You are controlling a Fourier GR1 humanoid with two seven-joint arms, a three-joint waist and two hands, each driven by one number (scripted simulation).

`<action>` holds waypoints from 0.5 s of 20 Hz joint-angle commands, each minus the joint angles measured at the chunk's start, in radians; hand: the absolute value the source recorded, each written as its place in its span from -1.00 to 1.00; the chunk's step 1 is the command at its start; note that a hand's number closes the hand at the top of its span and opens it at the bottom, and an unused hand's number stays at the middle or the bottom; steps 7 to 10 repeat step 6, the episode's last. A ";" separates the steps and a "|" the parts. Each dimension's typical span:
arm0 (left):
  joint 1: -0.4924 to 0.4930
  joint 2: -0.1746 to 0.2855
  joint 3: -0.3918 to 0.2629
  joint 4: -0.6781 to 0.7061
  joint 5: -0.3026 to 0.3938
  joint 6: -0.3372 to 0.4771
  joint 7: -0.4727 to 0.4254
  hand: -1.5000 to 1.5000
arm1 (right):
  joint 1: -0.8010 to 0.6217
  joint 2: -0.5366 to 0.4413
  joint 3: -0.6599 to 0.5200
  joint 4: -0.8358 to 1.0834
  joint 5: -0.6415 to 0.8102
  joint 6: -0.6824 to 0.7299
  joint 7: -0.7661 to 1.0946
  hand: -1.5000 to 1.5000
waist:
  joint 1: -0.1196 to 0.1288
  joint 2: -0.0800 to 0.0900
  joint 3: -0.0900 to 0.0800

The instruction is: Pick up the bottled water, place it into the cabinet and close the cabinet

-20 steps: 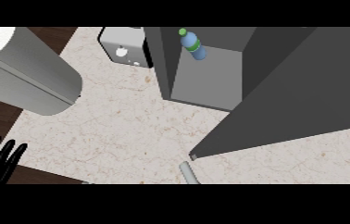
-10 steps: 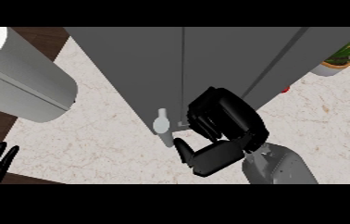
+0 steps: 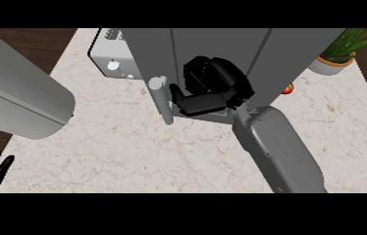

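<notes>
The robot's right hand [image 3: 215,83] is pressing on the front of the grey cabinet [image 3: 150,49] that is standing on the pale worktop [image 3: 143,151]. Its fingers [image 3: 211,70] are bunched together and bent against the door, pinching nothing, apparently pushing it closed, with the upright handle [image 3: 163,105] sitting just left of the thumb. The bottled water is showing nowhere, so it is probably sitting behind the doors, beyond the fingers, and its look cannot be told.
</notes>
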 commanded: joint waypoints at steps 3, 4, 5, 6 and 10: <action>0.001 -0.015 0.001 -0.009 -0.009 -0.055 -0.019 -1.00 | -0.170 0.005 -0.115 0.270 0.055 -0.040 -0.102 1.00 | 0.003 0.033 -0.007; -0.007 -0.007 0.023 0.018 0.001 -0.070 -0.020 -1.00 | -0.193 0.021 -0.108 0.277 0.064 -0.053 -0.095 1.00 | -0.008 0.028 -0.008; 0.025 0.003 0.031 0.001 -0.005 -0.067 -0.027 -1.00 | -0.190 -0.002 -0.131 0.280 0.049 -0.037 -0.099 1.00 | 0.000 0.025 -0.006; 0.032 -0.006 0.020 -0.019 -0.018 -0.055 -0.025 -1.00 | -0.193 -0.013 -0.134 0.291 0.047 -0.024 -0.100 1.00 | 0.006 0.027 -0.006; 0.032 -0.006 0.020 -0.019 -0.018 -0.055 -0.025 -1.00 | -0.193 -0.013 -0.134 0.291 0.047 -0.024 -0.100 1.00 | 0.006 0.027 -0.006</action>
